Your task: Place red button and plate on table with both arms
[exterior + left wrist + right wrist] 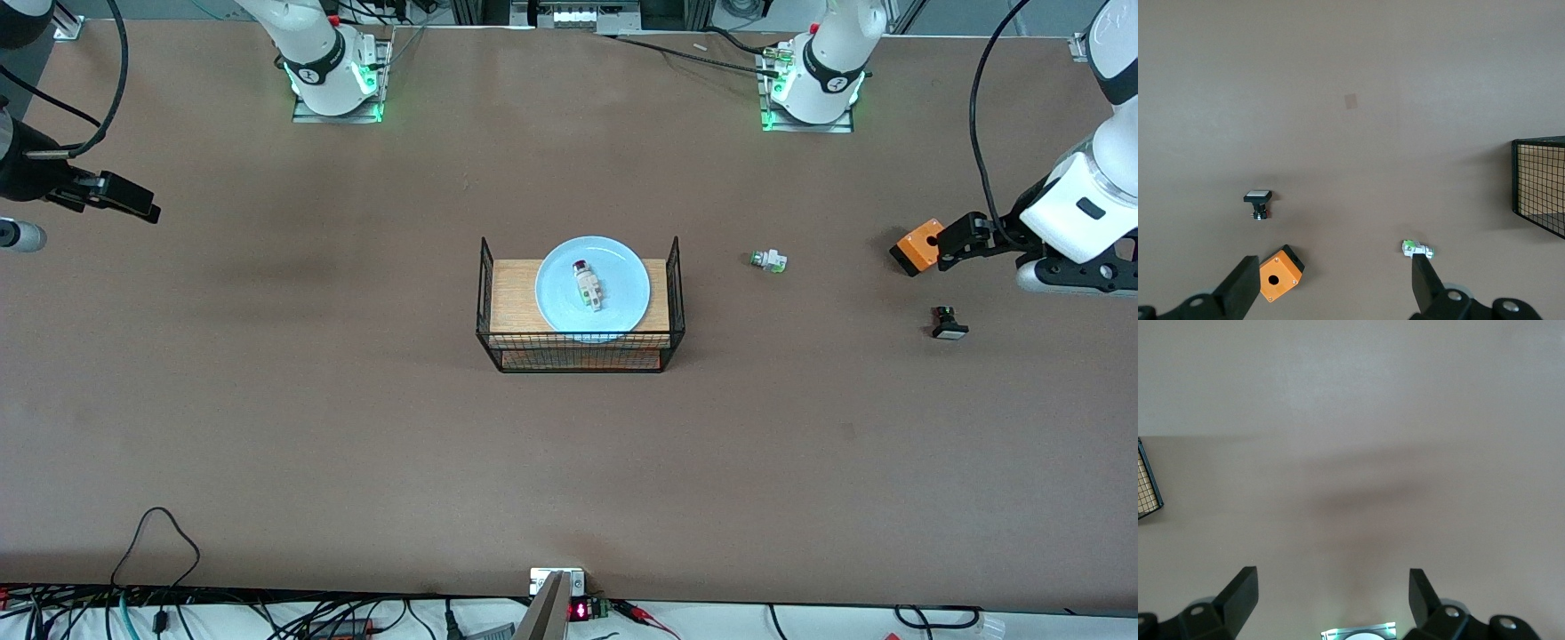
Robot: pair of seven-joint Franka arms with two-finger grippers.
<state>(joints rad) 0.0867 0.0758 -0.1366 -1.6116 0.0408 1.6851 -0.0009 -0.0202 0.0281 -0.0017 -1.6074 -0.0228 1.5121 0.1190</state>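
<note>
The light-blue plate [624, 286] lies on the wooden top of a wire-sided rack [578, 341] in the middle of the brown table [356, 427]. The red button [586, 286] lies on the plate, its dark red cap toward the robots' bases. My left gripper [957, 242] [1335, 288] is open and empty, up over the table at the left arm's end, above an orange box. My right gripper [124, 201] [1331, 595] is open and empty, over bare table at the right arm's end. The plate and the red button show in neither wrist view.
An orange box [918, 246] [1279, 273], a black button with a white cap [949, 324] [1258, 202] and a white-and-green part [768, 260] [1417, 249] lie between the rack and the left arm's end. The rack's edge shows in both wrist views [1540, 183] [1148, 487].
</note>
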